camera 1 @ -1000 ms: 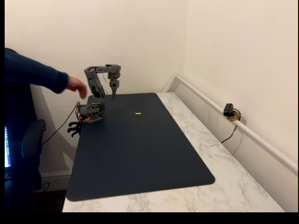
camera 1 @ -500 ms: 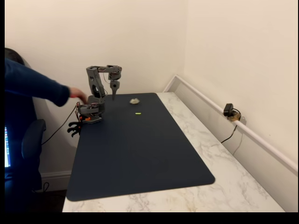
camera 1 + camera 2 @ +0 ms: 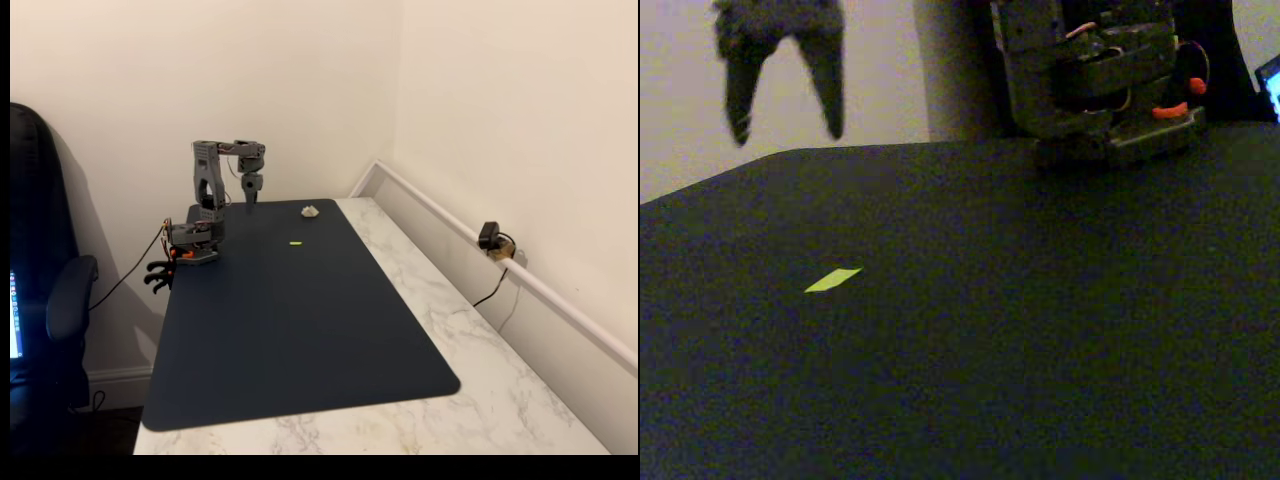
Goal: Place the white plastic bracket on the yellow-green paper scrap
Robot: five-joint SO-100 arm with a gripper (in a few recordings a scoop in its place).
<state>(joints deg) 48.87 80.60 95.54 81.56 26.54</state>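
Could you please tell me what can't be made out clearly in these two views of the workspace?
- white plastic bracket: too small in a fixed view to show its shape.
- gripper: blurred, cut off by the top edge; its fingers stand apart.
- arm base: top cropped.
- yellow-green paper scrap: a mere speck in the fixed view, but plain in the wrist view.

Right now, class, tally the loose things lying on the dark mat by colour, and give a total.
Off-white: 1, the white plastic bracket
Yellow-green: 1, the yellow-green paper scrap
Total: 2
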